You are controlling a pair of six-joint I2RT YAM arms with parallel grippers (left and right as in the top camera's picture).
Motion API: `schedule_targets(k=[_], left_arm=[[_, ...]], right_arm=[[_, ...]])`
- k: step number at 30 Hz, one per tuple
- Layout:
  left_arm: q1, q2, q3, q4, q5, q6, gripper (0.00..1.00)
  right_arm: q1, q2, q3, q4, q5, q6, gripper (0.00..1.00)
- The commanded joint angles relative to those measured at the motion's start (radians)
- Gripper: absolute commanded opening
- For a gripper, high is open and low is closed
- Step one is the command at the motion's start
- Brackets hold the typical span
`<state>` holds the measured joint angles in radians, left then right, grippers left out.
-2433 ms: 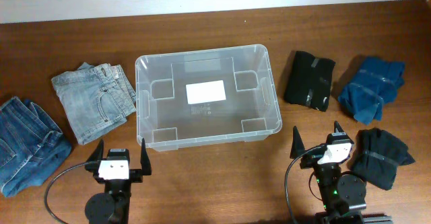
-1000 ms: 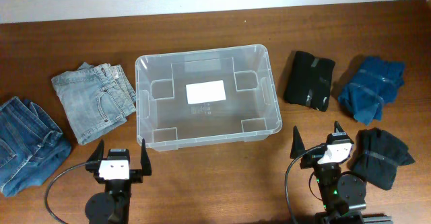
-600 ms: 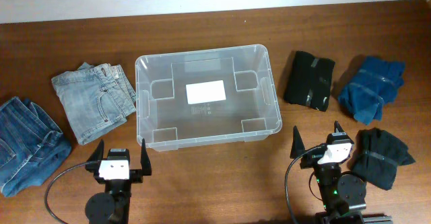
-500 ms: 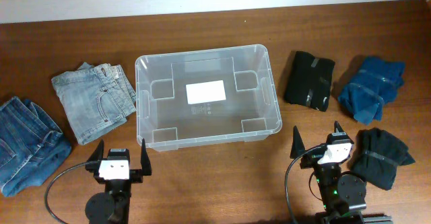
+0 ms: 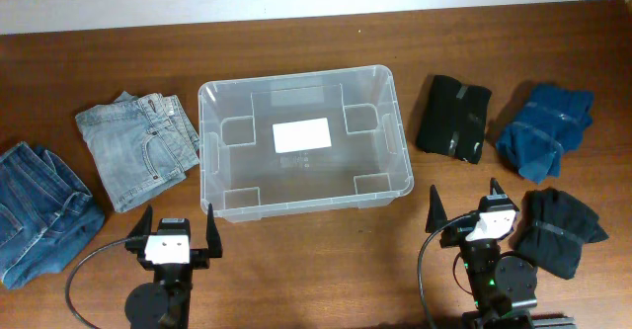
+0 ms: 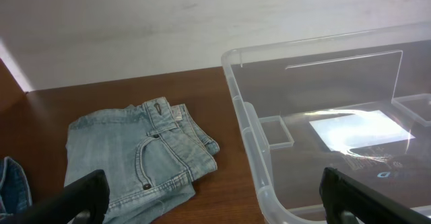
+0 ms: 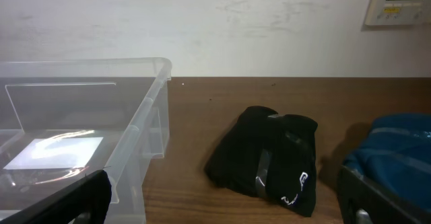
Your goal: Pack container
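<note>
The container (image 5: 209, 161) is a large clear plastic tub with a white label on its base, standing empty in the middle of the table; it also shows in the left wrist view (image 6: 250, 143) and the right wrist view (image 7: 145, 120). My left gripper (image 5: 176, 228) is open and empty near the front edge, in front of the tub's left corner. My right gripper (image 5: 462, 204) is open and empty near the front edge, right of the tub. Its fingertips point toward a folded black garment (image 7: 266, 158).
Folded light-blue jeans (image 5: 136, 147) lie left of the tub, darker jeans (image 5: 38, 210) at the far left. Right of the tub lie a folded black garment (image 5: 453, 118), a blue one (image 5: 542, 129) and another black one (image 5: 561, 228) beside my right arm.
</note>
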<state>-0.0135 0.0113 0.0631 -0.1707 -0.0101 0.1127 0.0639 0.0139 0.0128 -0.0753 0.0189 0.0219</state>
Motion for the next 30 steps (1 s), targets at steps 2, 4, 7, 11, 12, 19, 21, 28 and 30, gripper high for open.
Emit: schedule_targets(k=[2, 4, 7, 11, 12, 19, 21, 28, 30], left_arm=[[0.007, 0.001, -0.014, 0.002, 0.007, 0.016, 0.99], [0.007, 0.001, -0.014, 0.009, 0.007, 0.016, 0.99], [0.007, 0.0, -0.013, 0.071, 0.078, 0.016, 1.0], [0.007, 0.003, 0.085, 0.07, 0.197, -0.008, 0.99], [0.007, 0.008, 0.126, 0.038, 0.194, -0.006, 0.99], [0.008, 0.188, 0.497, -0.088, 0.033, 0.042, 0.99], [0.008, 0.283, 0.608, -0.127, 0.032, 0.068, 0.99], [0.008, 0.803, 1.195, -0.444, 0.066, 0.178, 1.0], [0.008, 0.934, 1.365, -0.569, 0.066, 0.189, 0.99]], right_arm=[[-0.007, -0.008, -0.007, -0.003, 0.016, 0.001, 0.99], [-0.007, -0.008, -0.007, -0.003, 0.016, 0.001, 0.98], [-0.007, -0.008, -0.007, -0.003, 0.016, 0.001, 0.98], [-0.007, -0.008, -0.007, -0.003, 0.016, 0.001, 0.98], [-0.007, -0.008, -0.007, -0.003, 0.016, 0.001, 0.99], [-0.007, -0.008, -0.007, -0.003, 0.016, 0.001, 0.98], [-0.007, -0.008, -0.007, -0.003, 0.016, 0.001, 0.99], [-0.007, -0.008, -0.007, -0.003, 0.016, 0.001, 0.98], [-0.007, -0.008, -0.007, -0.003, 0.016, 0.001, 0.99]])
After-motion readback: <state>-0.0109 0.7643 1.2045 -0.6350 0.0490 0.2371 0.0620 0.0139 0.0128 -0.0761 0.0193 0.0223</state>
